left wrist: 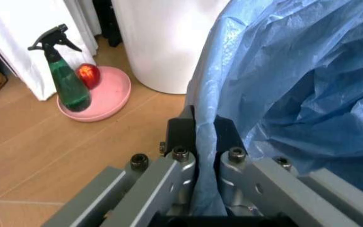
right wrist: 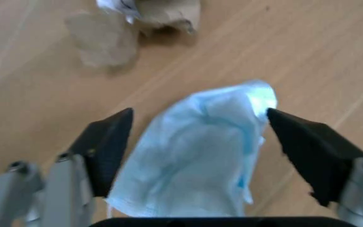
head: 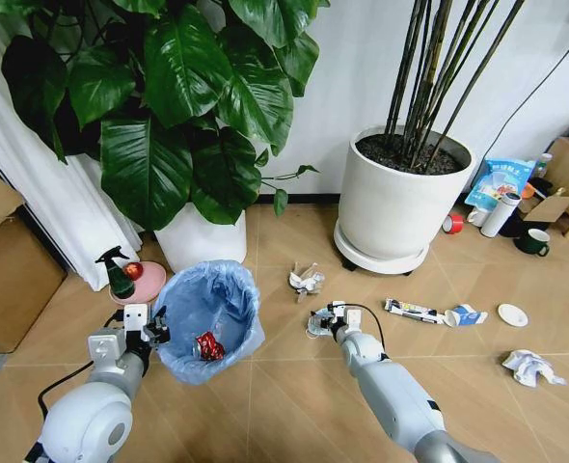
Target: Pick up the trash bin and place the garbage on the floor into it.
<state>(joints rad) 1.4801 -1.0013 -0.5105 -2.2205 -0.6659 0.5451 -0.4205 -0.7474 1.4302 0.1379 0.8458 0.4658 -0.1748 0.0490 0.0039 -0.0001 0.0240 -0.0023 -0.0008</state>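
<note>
The trash bin (head: 207, 323), lined with a crinkly light-blue bag (left wrist: 295, 71), is tilted at lower left with a crushed red can (head: 208, 345) inside. My left gripper (head: 155, 329) (left wrist: 205, 130) is shut on the bin's bagged rim. My right gripper (head: 320, 321) (right wrist: 197, 137) is open just above the floor, its fingers (right wrist: 109, 142) on either side of a blue face mask (right wrist: 200, 151). Crumpled paper (head: 307, 280) (right wrist: 156, 9) lies just beyond. To the right lie a tube (head: 412, 311), a small carton (head: 465, 315), a white lid (head: 512, 314) and more crumpled paper (head: 530, 367).
Two big white planters (head: 400, 198) (head: 203, 241) stand behind. A spray bottle (head: 119, 273) (left wrist: 68, 80) sits on a pink dish (head: 148, 282) (left wrist: 109, 94) left of the bin. Cardboard box (head: 5, 270) at far left; green mug (head: 533, 241) and red tape roll (head: 452, 224) at back right.
</note>
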